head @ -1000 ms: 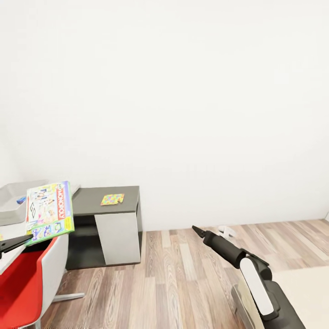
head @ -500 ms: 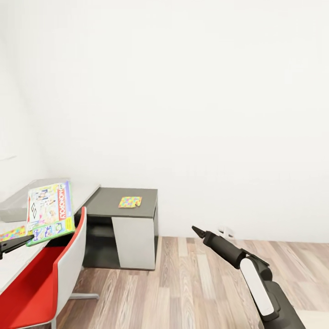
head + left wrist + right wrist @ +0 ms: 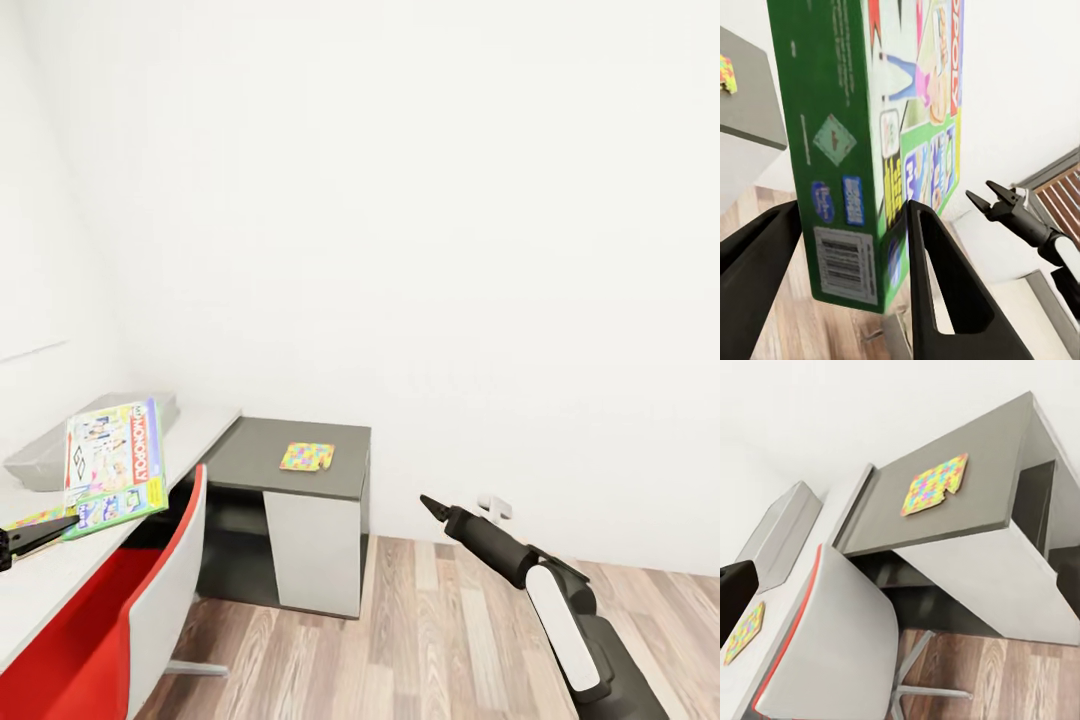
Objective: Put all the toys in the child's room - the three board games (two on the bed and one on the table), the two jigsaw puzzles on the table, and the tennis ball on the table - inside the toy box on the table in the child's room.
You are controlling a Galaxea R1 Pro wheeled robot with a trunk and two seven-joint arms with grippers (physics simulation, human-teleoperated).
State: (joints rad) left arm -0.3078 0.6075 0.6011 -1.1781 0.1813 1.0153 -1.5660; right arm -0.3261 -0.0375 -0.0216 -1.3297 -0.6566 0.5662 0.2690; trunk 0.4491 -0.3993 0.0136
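We are holding a board game (image 3: 112, 466) in our left claw (image 3: 851, 281), its two dark fingers (image 3: 937, 285) clamped on the lower edge of the green-sided box, one on each face, so that the box is standing nearly upright above the pale section of the counter (image 3: 60, 570). In the head view the printed lid is facing us, white, green and yellow, over the red and grey chair (image 3: 130, 610) pushed in at the counter's edge. One jigsaw puzzle (image 3: 307, 457) is lying flat on the dark grey section of the counter, well apart from the box we are carrying; the right wrist view is showing it (image 3: 934, 484) with one corner piece missing. A second jigsaw puzzle (image 3: 742, 631) is lying on the pale section, just beside the chair back. A long grey open container (image 3: 85, 440) is sitting at the far end of the pale top, against the white wall (image 3: 450, 200). Our right claw (image 3: 432, 507) is hanging out over the wood-plank floor (image 3: 450, 630), holding nothing, its fingertips held apart.
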